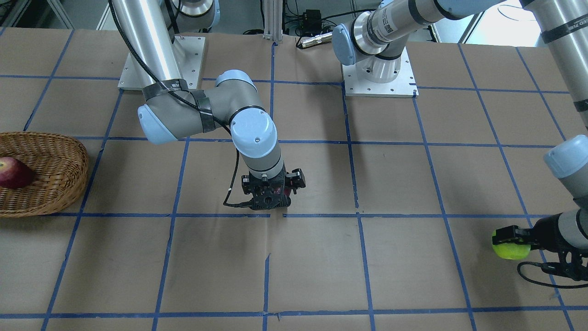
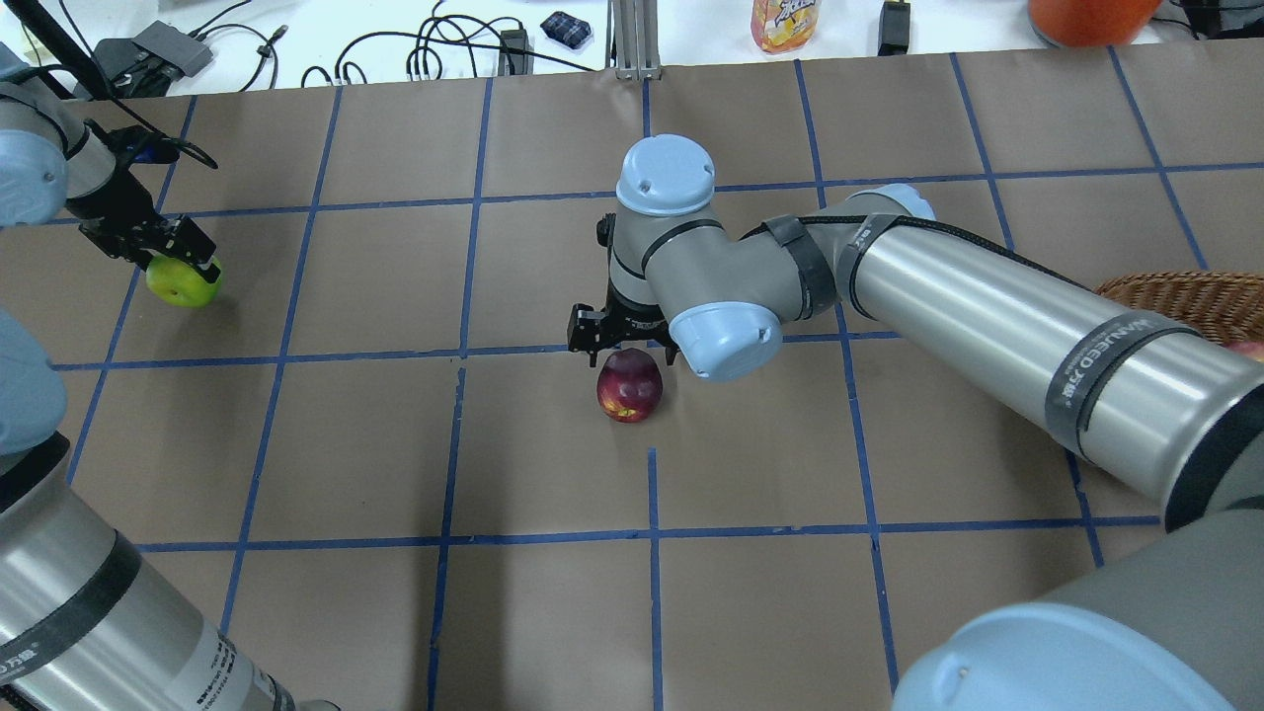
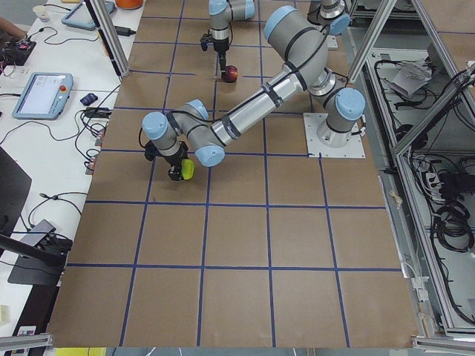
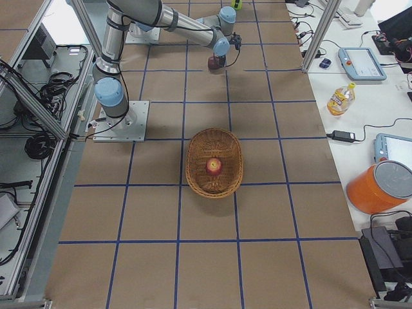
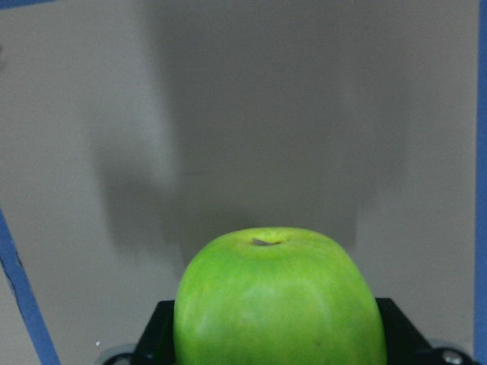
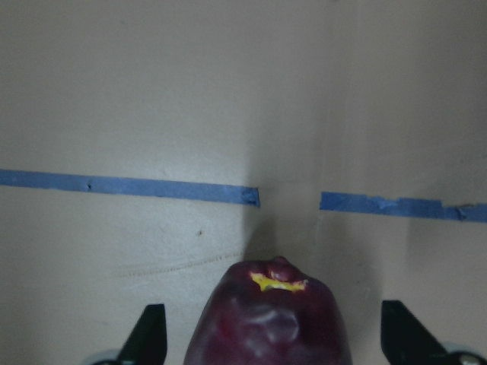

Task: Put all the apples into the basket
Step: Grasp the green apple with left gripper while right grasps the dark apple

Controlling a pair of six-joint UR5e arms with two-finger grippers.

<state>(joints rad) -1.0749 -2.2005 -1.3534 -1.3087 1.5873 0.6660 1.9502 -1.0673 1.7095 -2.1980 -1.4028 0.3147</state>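
R gripper: jaws wide open, straddling the maroon apple. In the R wrist view both fingers stand off the fruit w/ bare paper showing each side, so no contact and no grip. Apple sits on the table, stem end up, a yellow patch around the stem.

L gripper: closed onto the green apple, black fingers flush against both sides of it. The apple is clear of the table.

Wicker basket holds the red apple, about centred inside. Maroon apple is well apart from the basket, towards mid-table. Green apple is farther from the basket again, but well short of the table end opposite it.

Surface: table covered in brown paper, marked into squares w/ blue tape; a gap in the tape line just beyond the maroon apple.

Room: side bench beside the basket's end of the table carries an orange container, a drink bottle, a teach pendant and cables. Aluminium framing w/ more cabling stands behind the arm bases.
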